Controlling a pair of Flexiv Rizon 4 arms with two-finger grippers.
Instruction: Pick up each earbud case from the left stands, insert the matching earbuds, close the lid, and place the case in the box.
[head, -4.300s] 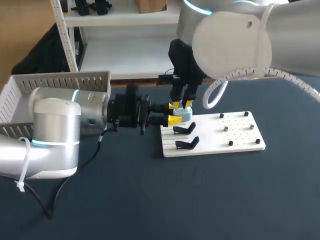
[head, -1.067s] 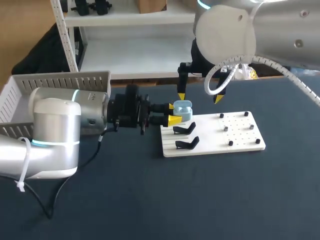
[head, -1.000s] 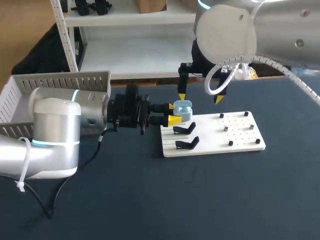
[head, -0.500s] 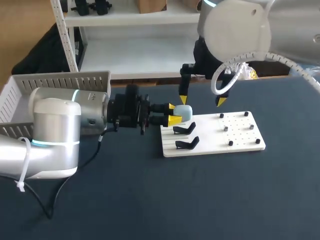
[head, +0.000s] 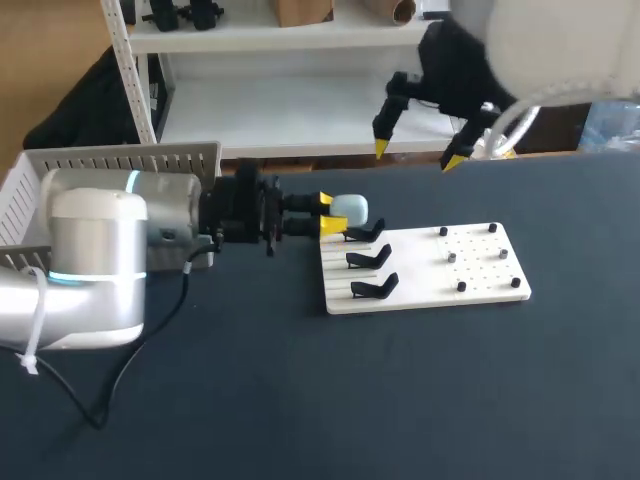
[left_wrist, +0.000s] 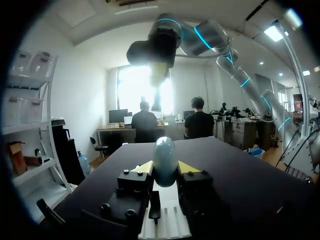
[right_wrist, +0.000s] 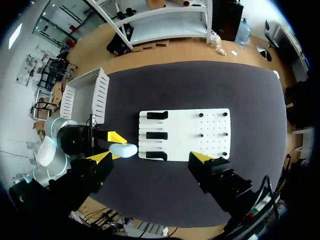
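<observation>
**ITEM: earbud case in left grip, with the box on the far side of my own arm**

1. Earbud case (head: 349, 209): pale blue and smooth. No open lid shows, so I judge it closed. It sits in the upper middle of the head view, off the table, just past the left end of the white board (head: 480, 270). Its long axis runs left to right in that frame. In the left wrist view, the case (left_wrist: 164, 159) juts out ahead of the fingers, along their line.

2. Left gripper (head: 334, 212): clamped on the case, one yellow tip on each flank. It enters from the left of the frame and points right.

3. Stands (head: 366, 258): three black clips on the board's left strip, just beside the case. None carries a case.

4. Box (head: 120, 160): white and slatted, in the upper left of the head view. It lies behind the left wrist, opposite to the way the fingers point. I judge the coming move to be a draw-back and swing leftward.

5. Right gripper (head: 416, 156): fingers wide apart and holding nothing. It is in the upper right of the frame, well apart from the case. The left arm is the nearer one to the box by far.
</observation>
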